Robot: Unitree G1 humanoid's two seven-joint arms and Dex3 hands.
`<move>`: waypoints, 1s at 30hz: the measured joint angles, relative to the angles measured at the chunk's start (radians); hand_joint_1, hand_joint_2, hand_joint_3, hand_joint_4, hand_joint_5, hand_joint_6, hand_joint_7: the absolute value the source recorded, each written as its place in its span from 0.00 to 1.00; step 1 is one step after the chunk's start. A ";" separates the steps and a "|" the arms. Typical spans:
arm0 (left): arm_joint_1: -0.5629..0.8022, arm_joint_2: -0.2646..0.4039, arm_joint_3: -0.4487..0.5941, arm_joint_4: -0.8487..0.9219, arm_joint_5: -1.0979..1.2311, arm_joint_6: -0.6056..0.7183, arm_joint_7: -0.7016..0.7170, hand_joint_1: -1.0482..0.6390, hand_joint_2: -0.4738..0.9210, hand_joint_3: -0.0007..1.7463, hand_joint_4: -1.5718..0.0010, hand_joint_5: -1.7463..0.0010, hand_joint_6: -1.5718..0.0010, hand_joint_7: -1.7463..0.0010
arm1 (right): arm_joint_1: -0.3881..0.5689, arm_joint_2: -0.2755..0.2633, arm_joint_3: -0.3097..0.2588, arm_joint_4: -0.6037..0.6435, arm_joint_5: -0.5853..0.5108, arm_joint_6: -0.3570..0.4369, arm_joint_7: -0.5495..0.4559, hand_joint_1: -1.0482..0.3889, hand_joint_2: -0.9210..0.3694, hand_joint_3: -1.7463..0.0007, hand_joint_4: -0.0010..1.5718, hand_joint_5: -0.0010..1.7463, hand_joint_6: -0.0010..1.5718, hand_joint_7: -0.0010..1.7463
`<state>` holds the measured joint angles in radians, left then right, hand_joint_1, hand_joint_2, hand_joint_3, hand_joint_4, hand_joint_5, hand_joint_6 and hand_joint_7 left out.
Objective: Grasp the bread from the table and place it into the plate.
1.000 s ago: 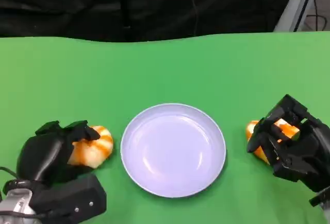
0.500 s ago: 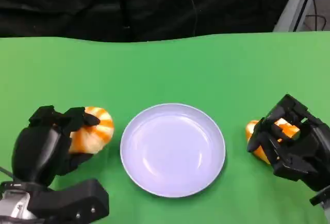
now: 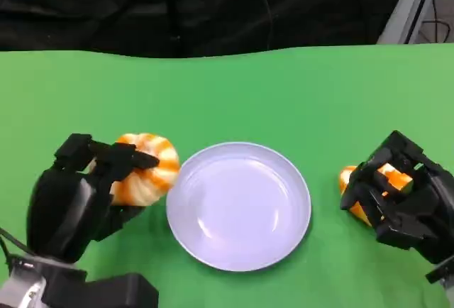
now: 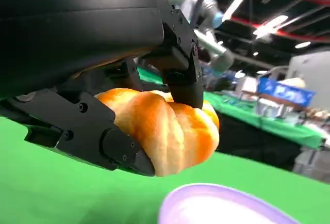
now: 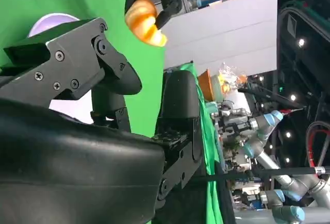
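The left hand (image 3: pixel 74 201) pinches the orange-and-cream striped bread roll (image 3: pixel 147 168) in its black fingers (image 3: pixel 128 157), clear of the table, the pale lilac round plate (image 3: pixel 238 206) just beyond its fingertips.

The surface (image 3: pixel 234 88) is bright green, the plate (image 3: pixel 238 206) pale lavender; both breads (left (image 3: pixel 147 168), right (image 3: pixel 383 180)) are orange with cream stripes, and the fingers (image 3: pixel 113 157) black.
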<state>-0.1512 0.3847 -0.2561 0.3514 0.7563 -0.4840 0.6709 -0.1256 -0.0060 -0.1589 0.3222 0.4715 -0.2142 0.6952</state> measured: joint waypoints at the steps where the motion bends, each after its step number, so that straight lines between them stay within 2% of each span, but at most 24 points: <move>1: 0.000 0.000 0.000 -0.003 0.006 -0.006 0.004 0.61 1.00 0.14 0.64 0.25 0.59 0.35 | 0.000 0.000 0.000 0.001 0.000 -0.001 0.000 0.75 0.24 0.36 0.30 1.00 0.27 0.87; 9: -0.008 -0.010 -0.005 -0.022 0.019 -0.041 0.008 0.60 1.00 0.13 0.62 0.29 0.59 0.36 | -0.002 0.000 0.000 0.007 -0.001 -0.009 0.002 0.76 0.22 0.38 0.30 1.00 0.27 0.86; 16: -0.047 -0.035 -0.023 -0.018 0.017 -0.068 -0.018 0.60 1.00 0.11 0.61 0.25 0.57 0.34 | -0.003 -0.001 0.002 0.006 -0.001 -0.012 0.004 0.74 0.22 0.40 0.30 1.00 0.28 0.85; 25: -0.138 -0.094 -0.060 0.080 0.015 -0.130 -0.025 0.62 1.00 0.08 0.58 0.28 0.54 0.38 | -0.001 0.000 0.010 -0.006 -0.010 -0.015 -0.004 0.74 0.21 0.40 0.30 1.00 0.28 0.85; 30: -0.150 -0.103 -0.063 0.104 0.015 -0.141 -0.025 0.62 1.00 0.08 0.58 0.29 0.53 0.38 | -0.001 0.000 0.010 -0.010 -0.010 -0.015 -0.004 0.74 0.22 0.40 0.30 1.00 0.28 0.85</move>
<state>-0.3015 0.2815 -0.3190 0.4549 0.7718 -0.6252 0.6461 -0.1269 -0.0063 -0.1494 0.3117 0.4617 -0.2292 0.6909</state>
